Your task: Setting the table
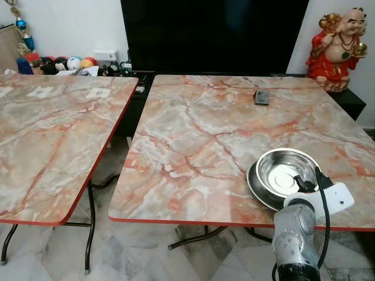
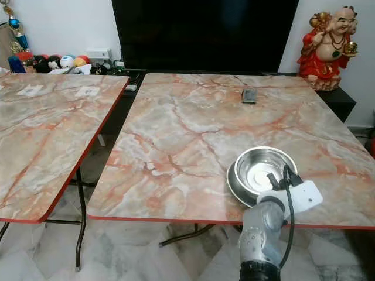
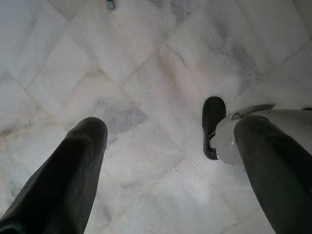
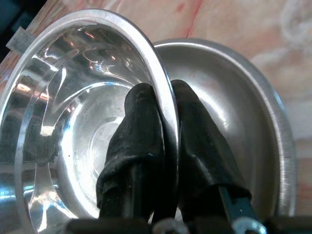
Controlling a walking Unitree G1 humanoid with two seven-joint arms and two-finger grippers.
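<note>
The right gripper (image 4: 165,109) is clenched on the rim of a steel bowl (image 1: 285,171) held over a steel plate (image 1: 258,188) at the table's (image 1: 193,140) near right edge. The setting has barely begun, I'd judge (one place only). The left gripper (image 3: 161,161) hangs released over the floor.

Bowl (image 1: 287,170) held over plate (image 1: 261,190) — near right table's (image 1: 199,134) front edge.

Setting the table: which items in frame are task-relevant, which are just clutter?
Task-relevant:
steel bowl, rim pinched by the right gripper
steel plate under it
near marble table

Clutter:
small dark device at the table's far side
red figurine
toys by the wall
second table
</note>
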